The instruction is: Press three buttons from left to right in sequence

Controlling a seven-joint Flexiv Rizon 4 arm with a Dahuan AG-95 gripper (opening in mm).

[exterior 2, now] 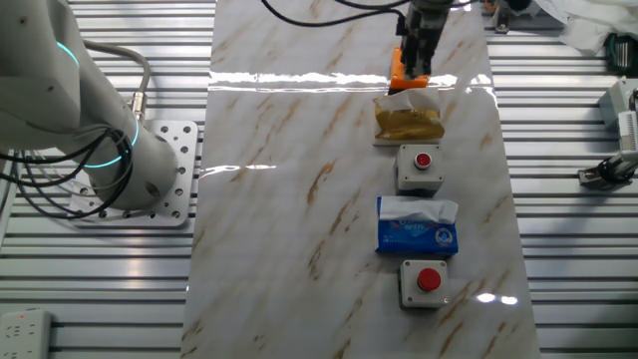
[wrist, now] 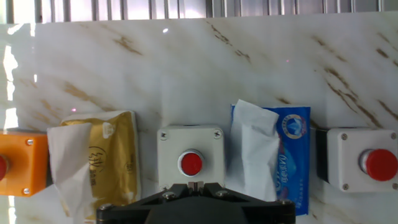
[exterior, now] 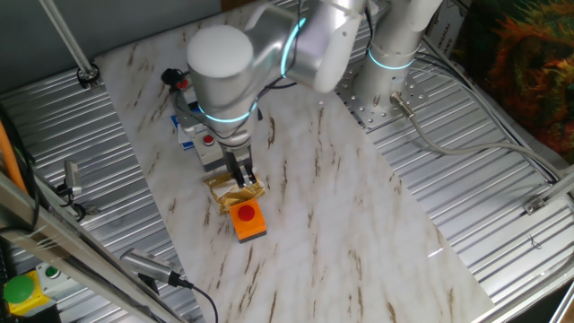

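Observation:
Three red-capped button boxes stand in a row on the marble board. The hand view shows the orange box [wrist: 22, 163] at the left edge, a grey-white box [wrist: 189, 163] in the middle and a second grey-white box [wrist: 367, 163] at the right. My gripper [wrist: 196, 185] is shut and empty, its fingertips touching, just below the middle box in that view. In one fixed view the gripper [exterior: 240, 172] hangs over the gold tissue pack [exterior: 235, 190], next to the orange box [exterior: 248, 220]. In the other fixed view it [exterior 2: 414, 60] partly hides the orange box [exterior 2: 397, 72].
The gold tissue pack [wrist: 93, 165] lies between the orange and middle boxes. A blue-and-white tissue carton [wrist: 277, 155] lies between the two grey-white boxes. A green button on a yellow box [exterior: 18, 292] sits off the board. Ribbed metal table [exterior 2: 568, 199] surrounds the board.

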